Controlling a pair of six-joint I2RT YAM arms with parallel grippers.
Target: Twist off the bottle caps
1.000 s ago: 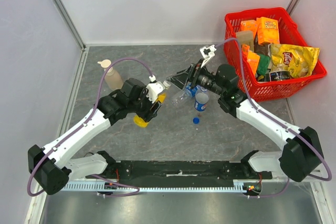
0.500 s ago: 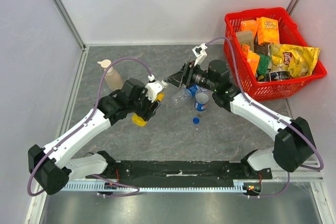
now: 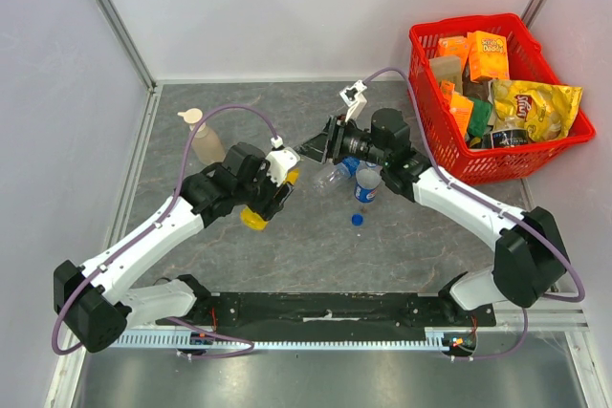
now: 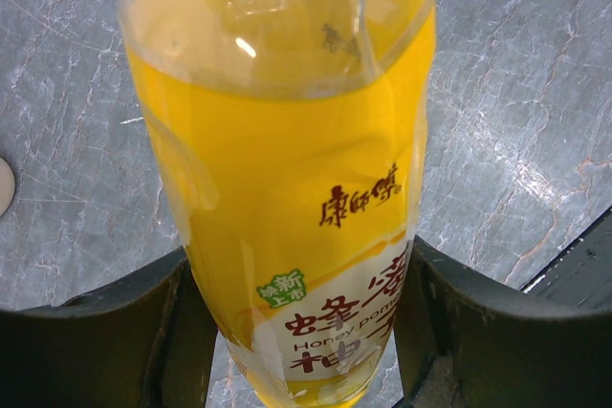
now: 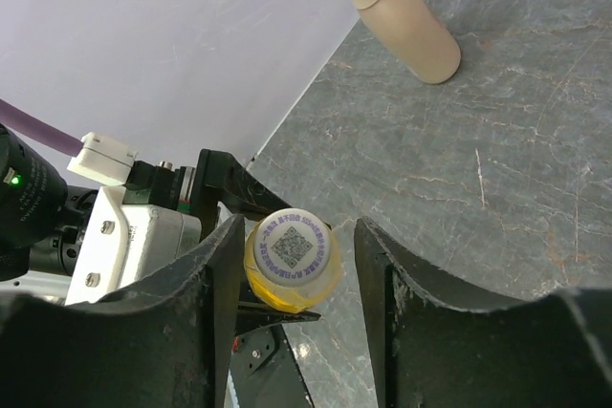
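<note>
My left gripper (image 3: 274, 190) is shut on the yellow-orange juice bottle (image 4: 287, 188), held tilted above the table, its base (image 3: 254, 219) toward the near side. Its white cap (image 5: 294, 246), printed with a code, lies between the fingers of my right gripper (image 5: 301, 236). The left finger touches the cap; a gap shows beside the right finger. From above, my right gripper (image 3: 313, 149) sits at the bottle's neck. A loose blue cap (image 3: 357, 220) lies on the table. Two clear blue-labelled bottles (image 3: 366, 185) are under the right arm, one partly hidden.
A beige pump soap bottle (image 3: 204, 139) stands at the left back of the grey table. A red basket (image 3: 421, 45) full of snack packs sits at the right back. White walls close in the back and sides.
My right gripper has moved left onto the juice bottle's cap and its jaws have narrowed around it. The left arm and bottle have stayed in place.
</note>
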